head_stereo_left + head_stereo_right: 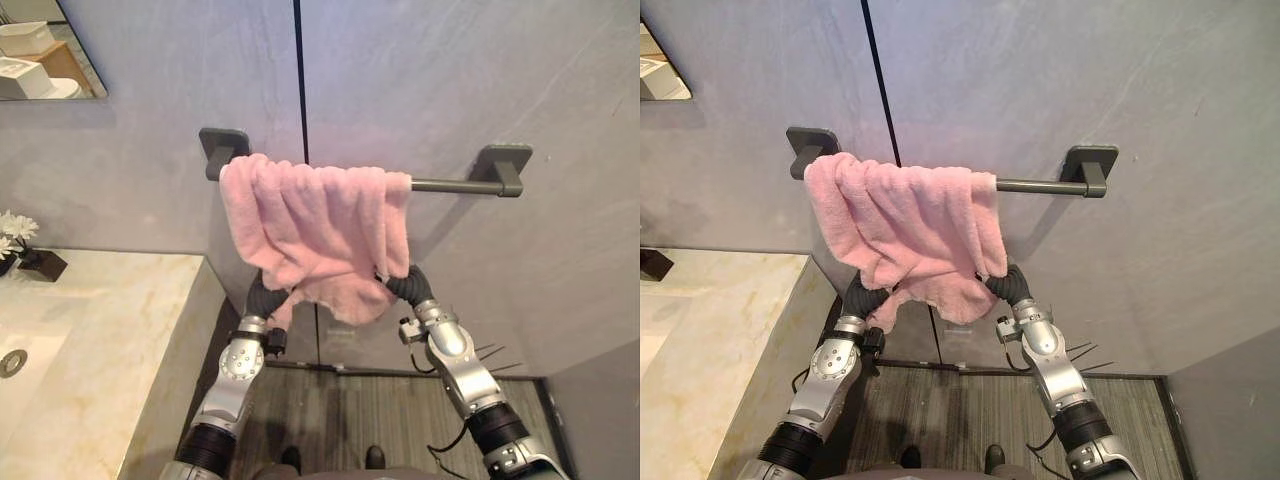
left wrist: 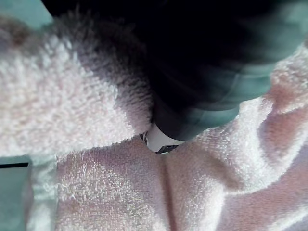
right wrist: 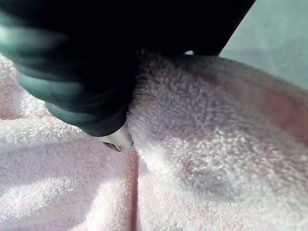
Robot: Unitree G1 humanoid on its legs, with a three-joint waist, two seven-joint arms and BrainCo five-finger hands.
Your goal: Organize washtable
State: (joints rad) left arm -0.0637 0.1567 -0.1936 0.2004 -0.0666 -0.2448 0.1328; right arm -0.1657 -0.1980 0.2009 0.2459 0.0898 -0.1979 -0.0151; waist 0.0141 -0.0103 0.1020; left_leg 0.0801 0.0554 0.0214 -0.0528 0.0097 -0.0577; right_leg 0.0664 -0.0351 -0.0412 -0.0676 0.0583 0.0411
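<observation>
A fluffy pink towel (image 1: 315, 230) hangs bunched over the left part of a grey towel bar (image 1: 455, 185) on the wall. Both arms reach up under its lower edge. My left hand (image 1: 262, 296) goes in behind the towel's lower left, with just its dark wrist cover showing. My right hand (image 1: 404, 287) does the same at the lower right. In the left wrist view the towel (image 2: 96, 183) presses close around the dark cover of the left hand (image 2: 192, 96). The right wrist view has the towel (image 3: 202, 159) wrapped against the right hand (image 3: 86, 86) the same way.
A marble washtable (image 1: 100, 340) stands at the left, with a sink drain (image 1: 12, 362) and white flowers in a dark pot (image 1: 22, 245) at its back. A mirror (image 1: 45, 50) is at the upper left. Wood-plank floor (image 1: 360, 410) lies below the bar.
</observation>
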